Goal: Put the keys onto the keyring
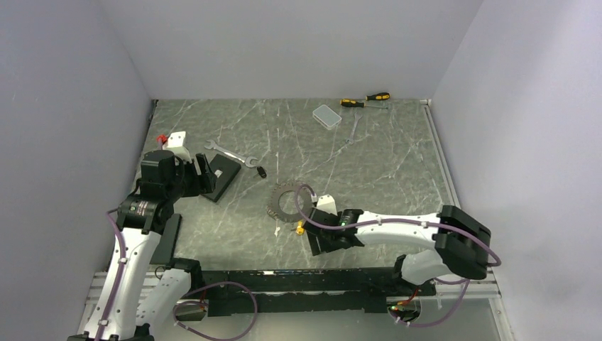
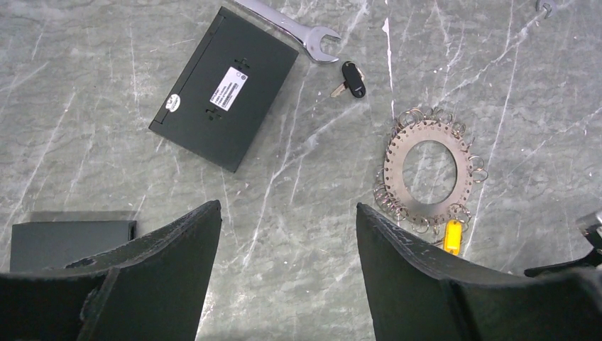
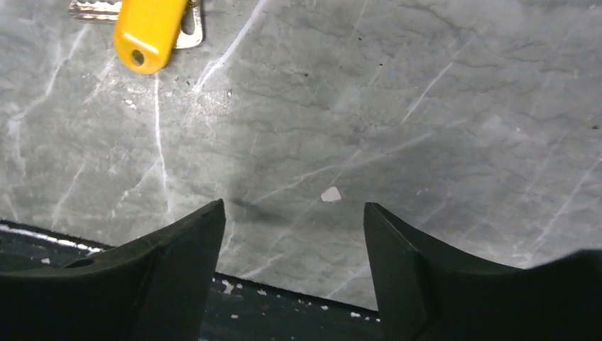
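The keyring (image 1: 274, 204) lies flat mid-table, a toothed silver loop fringed with small rings (image 2: 394, 168). A yellow-headed key (image 1: 300, 229) (image 2: 452, 236) (image 3: 148, 32) lies at its near rim; whether it hangs on a ring I cannot tell. The black-headed key (image 1: 262, 170) (image 2: 353, 78) lies apart, beyond the loop. A small pale mark on the table top shows left of the yellow key. My right gripper (image 1: 317, 226) (image 3: 292, 206) is low, just right of the yellow key, open and empty. My left gripper (image 1: 201, 172) (image 2: 287, 207) hovers open left of the loop.
A flat black block (image 1: 221, 176) (image 2: 223, 89) and a silver spanner (image 1: 231, 153) (image 2: 298, 25) lie by the left gripper. Another dark slab (image 2: 71, 238) sits near the left arm. Screwdrivers (image 1: 365, 99) and a clear box (image 1: 326, 116) lie at the back. A black mat (image 3: 284, 312) edges the near side.
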`<action>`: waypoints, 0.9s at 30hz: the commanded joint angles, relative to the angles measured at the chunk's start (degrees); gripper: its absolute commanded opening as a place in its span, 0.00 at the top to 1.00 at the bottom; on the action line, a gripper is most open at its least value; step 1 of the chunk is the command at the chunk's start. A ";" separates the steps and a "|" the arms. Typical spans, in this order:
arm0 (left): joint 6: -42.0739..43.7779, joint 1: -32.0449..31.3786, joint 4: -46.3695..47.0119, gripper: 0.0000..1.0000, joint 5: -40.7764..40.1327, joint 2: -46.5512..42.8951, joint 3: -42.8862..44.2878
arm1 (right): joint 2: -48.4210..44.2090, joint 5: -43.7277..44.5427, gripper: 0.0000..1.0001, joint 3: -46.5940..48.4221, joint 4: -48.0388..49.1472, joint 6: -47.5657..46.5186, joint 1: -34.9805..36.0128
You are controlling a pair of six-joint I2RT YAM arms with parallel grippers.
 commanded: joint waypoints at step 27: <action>-1.67 -0.55 -4.19 0.29 -0.30 0.15 1.61 | 16.69 3.94 0.40 21.80 5.95 -6.84 -9.52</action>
